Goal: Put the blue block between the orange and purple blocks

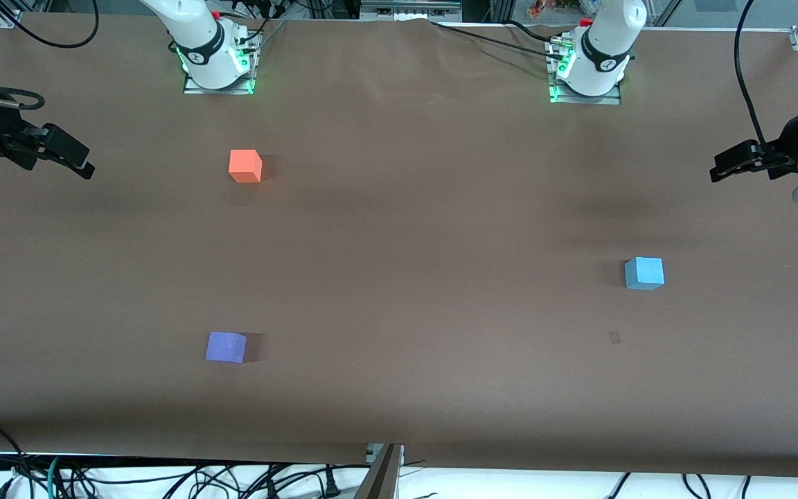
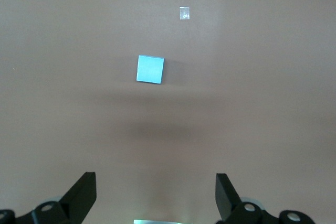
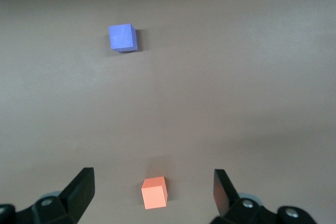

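Observation:
The blue block (image 1: 644, 273) sits on the brown table toward the left arm's end; it also shows in the left wrist view (image 2: 150, 70). The orange block (image 1: 245, 166) sits near the right arm's base, and the purple block (image 1: 226, 346) lies nearer the front camera than it. Both show in the right wrist view, orange (image 3: 154, 192) and purple (image 3: 123, 38). My left gripper (image 1: 717, 170) hangs open and empty high over the table's left-arm end (image 2: 156, 192). My right gripper (image 1: 84, 165) hangs open and empty high over the right-arm end (image 3: 153, 191).
A small pale mark (image 1: 614, 337) lies on the table nearer the front camera than the blue block, also in the left wrist view (image 2: 184, 12). The arm bases (image 1: 217, 66) (image 1: 587, 73) stand along the table's back edge. Cables hang below the front edge.

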### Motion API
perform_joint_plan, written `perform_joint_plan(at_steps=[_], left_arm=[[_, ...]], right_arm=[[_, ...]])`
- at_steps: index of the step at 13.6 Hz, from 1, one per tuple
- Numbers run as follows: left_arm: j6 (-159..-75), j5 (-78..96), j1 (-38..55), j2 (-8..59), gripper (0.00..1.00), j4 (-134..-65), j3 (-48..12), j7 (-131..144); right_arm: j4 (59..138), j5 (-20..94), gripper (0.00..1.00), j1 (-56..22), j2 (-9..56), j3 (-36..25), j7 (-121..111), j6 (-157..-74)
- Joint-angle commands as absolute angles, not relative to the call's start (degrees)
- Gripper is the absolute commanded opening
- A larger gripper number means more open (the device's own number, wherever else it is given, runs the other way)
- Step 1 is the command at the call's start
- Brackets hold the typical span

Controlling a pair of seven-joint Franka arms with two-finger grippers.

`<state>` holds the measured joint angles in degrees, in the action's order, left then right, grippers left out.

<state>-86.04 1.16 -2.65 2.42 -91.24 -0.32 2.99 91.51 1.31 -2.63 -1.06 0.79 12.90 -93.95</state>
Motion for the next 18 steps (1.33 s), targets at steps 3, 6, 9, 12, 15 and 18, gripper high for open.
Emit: perform_joint_plan(at_steps=[3, 6, 9, 12, 15, 18], left_arm=[[-86.1, 2.3, -2.5, 1.3, 1.00, -91.9, -0.1, 2.5], [-86.1, 2.4, -2.8, 1.3, 1.00, -92.2, -0.1, 2.5], [-86.0, 2.4, -3.5, 2.0, 1.00, -92.4, 0.0, 2.5], [-86.0, 1.8, -3.7, 3.0, 1.00, -92.5, 0.1, 2.3], [-86.7, 1.7, -5.4, 5.6, 1.00, -92.7, 0.2, 2.2], [-94.8, 1.7, -5.5, 8.2, 1.00, -97.9, 0.2, -1.0]], right_arm=[[91.0, 2.0, 1.00, -2.7, -0.9, 1.0, 13.1, -94.0], [91.0, 2.0, 1.00, -2.7, -0.7, 1.0, 13.1, -94.1], [91.0, 2.0, 1.00, -3.0, -0.6, 1.1, 13.1, -94.1], [91.0, 2.0, 1.00, -3.0, -0.5, 1.1, 13.1, -94.3], [91.0, 2.1, 1.00, -3.2, -0.5, 1.3, 13.1, -94.5], [91.0, 2.0, 1.00, -3.5, -0.1, 1.3, 13.1, -94.9]])
